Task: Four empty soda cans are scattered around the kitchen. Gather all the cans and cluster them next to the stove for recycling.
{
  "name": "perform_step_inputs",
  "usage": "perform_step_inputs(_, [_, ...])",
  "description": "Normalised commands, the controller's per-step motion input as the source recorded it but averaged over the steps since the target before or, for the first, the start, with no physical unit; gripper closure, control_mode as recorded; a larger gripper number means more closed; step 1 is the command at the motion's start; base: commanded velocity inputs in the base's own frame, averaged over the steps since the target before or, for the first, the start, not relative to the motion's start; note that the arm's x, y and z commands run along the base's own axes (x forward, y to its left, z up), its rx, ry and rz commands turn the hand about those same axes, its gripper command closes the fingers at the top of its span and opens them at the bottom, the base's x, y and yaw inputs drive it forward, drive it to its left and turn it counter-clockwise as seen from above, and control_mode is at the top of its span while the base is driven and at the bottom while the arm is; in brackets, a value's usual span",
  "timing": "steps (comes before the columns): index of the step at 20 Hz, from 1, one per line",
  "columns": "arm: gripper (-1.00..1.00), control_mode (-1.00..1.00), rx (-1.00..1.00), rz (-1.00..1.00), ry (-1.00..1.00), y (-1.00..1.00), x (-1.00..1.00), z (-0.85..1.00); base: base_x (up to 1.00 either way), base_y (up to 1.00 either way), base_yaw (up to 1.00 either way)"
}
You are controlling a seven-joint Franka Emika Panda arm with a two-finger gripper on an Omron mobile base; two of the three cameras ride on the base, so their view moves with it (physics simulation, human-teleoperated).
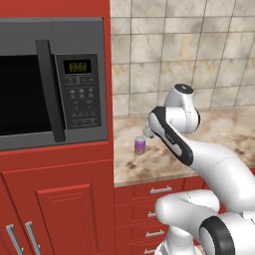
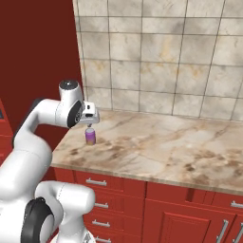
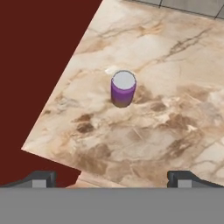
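Small purple cylindrical soda can w/ silvery top (image 3: 123,89) stands upright on the beige marbled table (image 2: 156,142), long axis vertical, near the table's left end and closer to its front edge than to the tiled wall.

White two-finger end effector (image 2: 89,124) hangs above the can, apart from it, not touching. In the hand view the can sits ahead of the tips and roughly midway between them, so the coming move looks like mostly a straight drop w/ a small fwd shift. Fingers spread wide, nothing held.

Only one arm, so no choice of side.

Nearby: tall red cabinet side (image 2: 42,61) just left of the table's end, grey microwave (image 1: 52,82) set in it. Bare table around the can; nothing blocks a top-down approach. Cabinet wall is the one thing to mind if the hand swings left.

Stove for the drop-off isn't visible from here.
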Motion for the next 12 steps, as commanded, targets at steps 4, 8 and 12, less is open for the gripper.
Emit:
perform_step_inputs(4, [-1.0, -1.0, 0.0, 0.0, 0.0, 0.1, 0.2, -0.14, 0.0, 0.0, 0.0])
perform_step_inputs(8, [-1.0, -1.0, 0.0, 0.0, 0.0, 0.07, 0.21, -0.15, 0.0, 0.0, 0.0])
perform_step_inputs(12, [-1.0, -1.0, 0.0, 0.02, 0.0, 0.0, 0.22, -0.16, 0.0, 0.0, 0.0])
